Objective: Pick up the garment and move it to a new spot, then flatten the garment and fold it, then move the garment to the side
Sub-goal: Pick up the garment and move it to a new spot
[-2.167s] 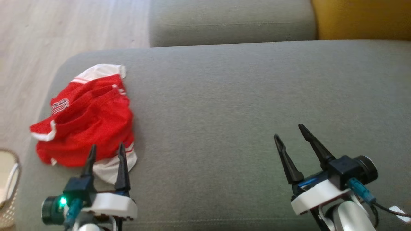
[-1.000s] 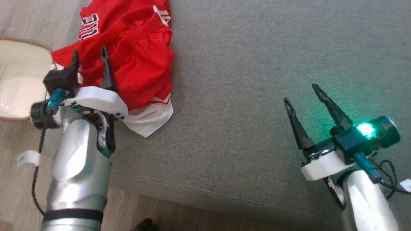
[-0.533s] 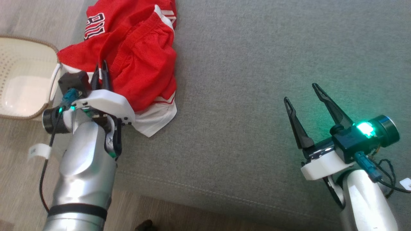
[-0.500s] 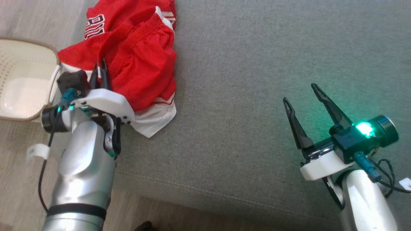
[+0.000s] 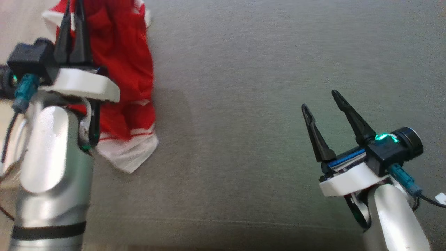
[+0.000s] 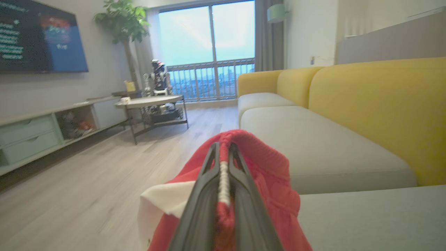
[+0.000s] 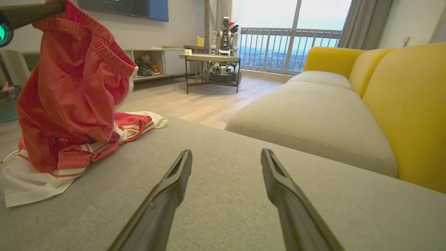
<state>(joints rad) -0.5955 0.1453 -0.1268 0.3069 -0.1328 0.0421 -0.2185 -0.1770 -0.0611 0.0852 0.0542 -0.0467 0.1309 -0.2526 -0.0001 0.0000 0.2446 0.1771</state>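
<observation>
1. Left end effector point(image 5: 74, 8): fingers pressed together, pinching the gathered red edge of the garment point(image 5: 122, 62). The cloth shows between the fingers in the left wrist view.
2. Right end effector point(image 5: 320, 99): fingers spread, nothing between them, poised over bare sofa point(image 5: 251, 115).
3. Garment location: it hangs from the left end effector's pinch, mostly raised off the cushion. Its white-banded lower end lies on the sofa beneath that end effector.
4. Governing relation: the garment's long axis runs from the pinch down to the cushion, near upright. From the right end effector it lies to the left, well apart, with open cushion between. The left arm is the nearer, being in contact.
5. Judgement: the pick-up step is in hand and the carry to a new spot is not yet done. The trailing end is likely to drag across the cushion unless raised higher.
6. Markings: no lettering or brand is legible on the garment in these views. A wall screen point(image 6: 38, 35) in the left wrist view carries text, too blurred to read.
</observation>
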